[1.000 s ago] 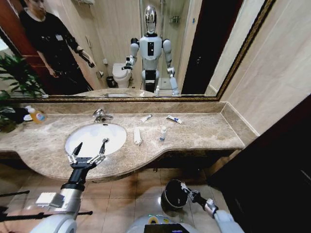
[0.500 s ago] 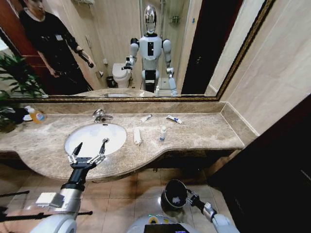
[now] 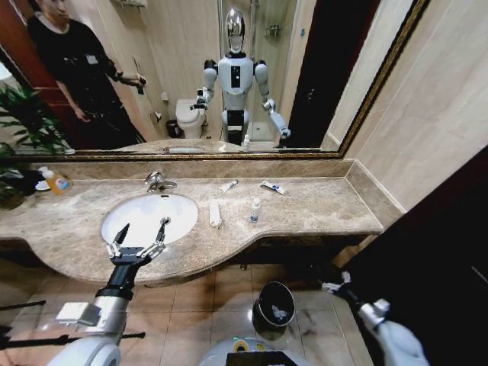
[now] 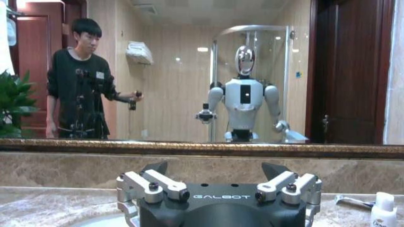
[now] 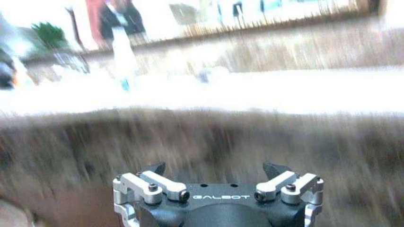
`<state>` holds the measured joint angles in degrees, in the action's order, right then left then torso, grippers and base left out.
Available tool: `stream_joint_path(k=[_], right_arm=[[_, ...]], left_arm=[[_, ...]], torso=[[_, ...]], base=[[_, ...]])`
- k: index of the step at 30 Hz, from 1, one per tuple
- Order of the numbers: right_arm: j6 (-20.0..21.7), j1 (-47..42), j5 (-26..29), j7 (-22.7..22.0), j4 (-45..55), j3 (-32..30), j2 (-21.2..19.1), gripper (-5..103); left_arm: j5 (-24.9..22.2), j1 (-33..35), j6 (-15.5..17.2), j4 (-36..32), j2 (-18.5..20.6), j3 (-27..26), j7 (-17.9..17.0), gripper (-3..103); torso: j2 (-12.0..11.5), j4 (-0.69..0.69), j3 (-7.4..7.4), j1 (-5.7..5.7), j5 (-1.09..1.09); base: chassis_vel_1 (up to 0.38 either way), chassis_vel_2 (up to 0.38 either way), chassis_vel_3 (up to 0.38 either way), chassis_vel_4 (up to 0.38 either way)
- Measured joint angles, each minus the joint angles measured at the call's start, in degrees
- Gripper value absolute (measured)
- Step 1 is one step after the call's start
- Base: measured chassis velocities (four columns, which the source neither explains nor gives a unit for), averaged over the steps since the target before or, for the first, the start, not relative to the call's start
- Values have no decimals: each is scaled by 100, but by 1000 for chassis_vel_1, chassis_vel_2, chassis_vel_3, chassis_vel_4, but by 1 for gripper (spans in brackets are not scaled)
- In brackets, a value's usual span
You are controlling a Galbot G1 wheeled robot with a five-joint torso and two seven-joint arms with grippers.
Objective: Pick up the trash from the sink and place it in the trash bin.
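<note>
Right hand [image 3: 335, 287] swung away from trash bin [image 3: 274, 305], now off to its side, white scrap inside bin; fingers spread, nothing held. Left hand [image 3: 139, 236] hovers spread over sink [image 3: 149, 217] front rim. Remaining trash [image 3: 216, 213] on counter [image 3: 320, 206], beyond left hand.
</note>
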<state>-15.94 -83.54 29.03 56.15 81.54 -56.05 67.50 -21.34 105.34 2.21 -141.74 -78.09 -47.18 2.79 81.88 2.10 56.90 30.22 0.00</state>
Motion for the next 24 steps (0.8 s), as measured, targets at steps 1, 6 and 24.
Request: stream_joint_path(k=[1, 6, 24], right_arm=[[157, -144, 241, -127, 520, 67, -102, 100], [900, -5, 460, -1296, 1702, 938, -223, 100], [2147, 1592, -58, -3299, 1883, 3037, -45, 100]], left_arm=[[0, 0, 0, 0, 0, 0, 0, 100], [0, 0, 0, 0, 0, 0, 1, 100], [0, 0, 0, 0, 0, 0, 0, 100]], torso=[[0, 0, 0, 0, -4], [0, 1, 0, 0, 2], [0, 1, 0, 1, -2]], base=[[0, 0, 0, 0], [0, 0, 0, 0], [0, 0, 0, 0]])
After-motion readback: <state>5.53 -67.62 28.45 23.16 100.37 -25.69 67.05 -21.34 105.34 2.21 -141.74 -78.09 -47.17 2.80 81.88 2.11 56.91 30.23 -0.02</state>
